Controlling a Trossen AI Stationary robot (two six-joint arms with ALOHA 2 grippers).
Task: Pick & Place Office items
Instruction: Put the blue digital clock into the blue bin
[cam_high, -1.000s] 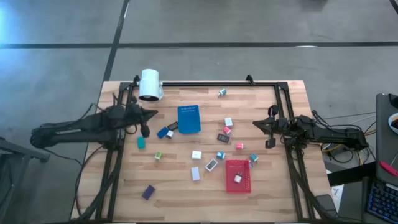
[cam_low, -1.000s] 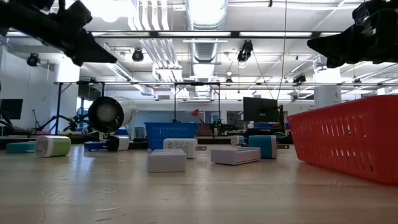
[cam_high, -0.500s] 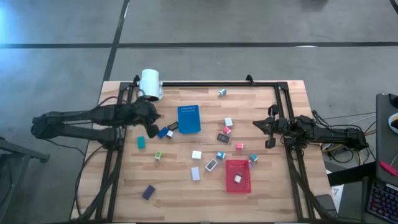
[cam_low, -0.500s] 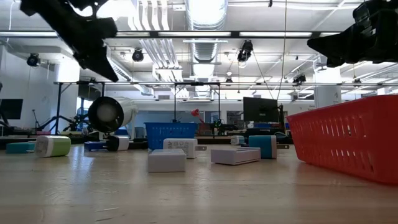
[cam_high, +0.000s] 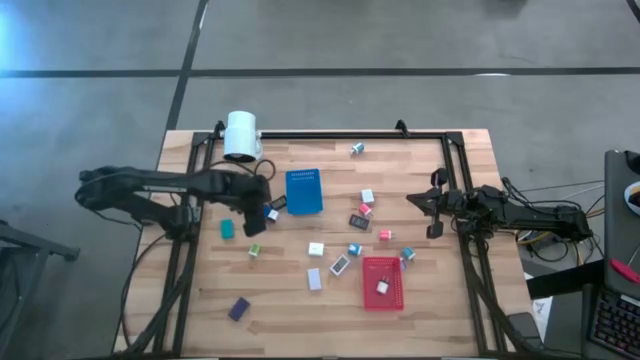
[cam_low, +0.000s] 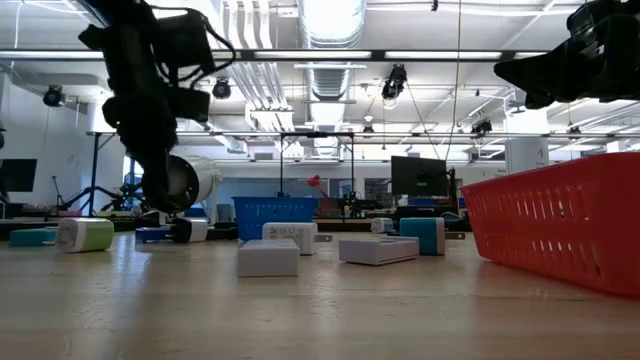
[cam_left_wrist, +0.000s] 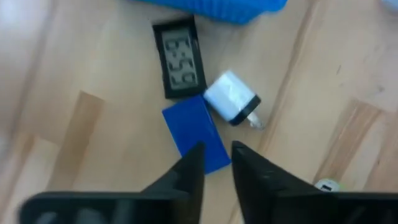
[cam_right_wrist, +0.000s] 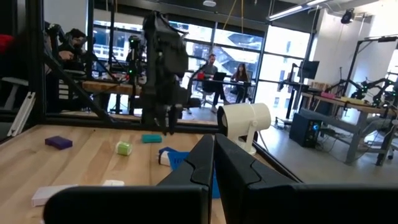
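Note:
My left gripper (cam_left_wrist: 216, 165) points steeply down with a small gap between its fingers. It hovers over a flat blue piece (cam_left_wrist: 196, 134) without touching it. Beside that piece lie a white plug-like block (cam_left_wrist: 231, 98) and a small black display (cam_left_wrist: 180, 56). In the high view this gripper (cam_high: 258, 214) is just left of the blue tray (cam_high: 304, 191). Other office items are scattered across the table's middle, among them a teal block (cam_high: 227, 229) and a purple piece (cam_high: 238, 308). My right gripper (cam_right_wrist: 211, 152) waits shut at the table's right side (cam_high: 412, 198).
A red tray (cam_high: 381, 282) near the front right holds a white piece (cam_high: 381, 287). A white cylindrical device (cam_high: 241, 135) stands at the far left corner. A black frame (cam_high: 330, 134) runs along the table's far edge and sides. People sit in the room beyond.
My left gripper has swung from the table's left edge toward the blue tray and gone down. It has tipped from nearly level to pointing steeply down over the blue flat piece. No item has moved.

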